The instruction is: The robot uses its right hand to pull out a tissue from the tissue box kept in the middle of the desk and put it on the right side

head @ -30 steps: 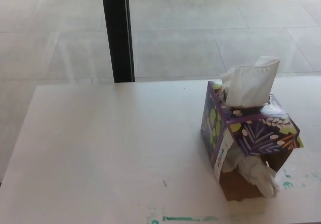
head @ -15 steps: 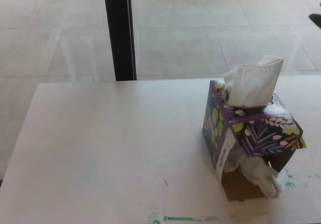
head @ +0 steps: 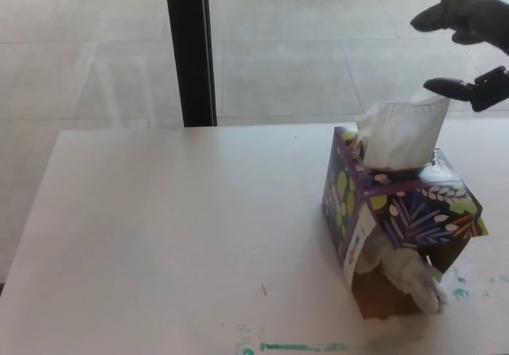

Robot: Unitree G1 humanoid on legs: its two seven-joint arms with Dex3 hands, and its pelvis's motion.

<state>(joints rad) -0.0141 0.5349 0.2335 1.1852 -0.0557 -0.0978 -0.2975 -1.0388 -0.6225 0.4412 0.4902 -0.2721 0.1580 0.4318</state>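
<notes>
Right hand [head: 465, 48] now in frame at the upper right; half a second ago only a dark tip showed at that edge. Box and tissue unchanged. Fingers spread wide, holding nothing, thumb tip just above and right of the tissue's top corner, not clearly touching it.

Tissue box [head: 402, 220] sits right of centre on the desk [head: 175, 236], purple with a leaf pattern. White tissue [head: 402, 132] stands up out of the top slot. Near side of the box is torn open, more tissue [head: 409, 271] spilling out low at the lower right.

Progress: early, reach only. No grasp, no pull, nothing placed on the right side. Left: close on the top tissue, draw it out, set it down right of the box.

Left hand not in view.

White tag on the box's near corner, text too small to read. No brand legible. Green marks on the desk near the bottom edge.
</notes>
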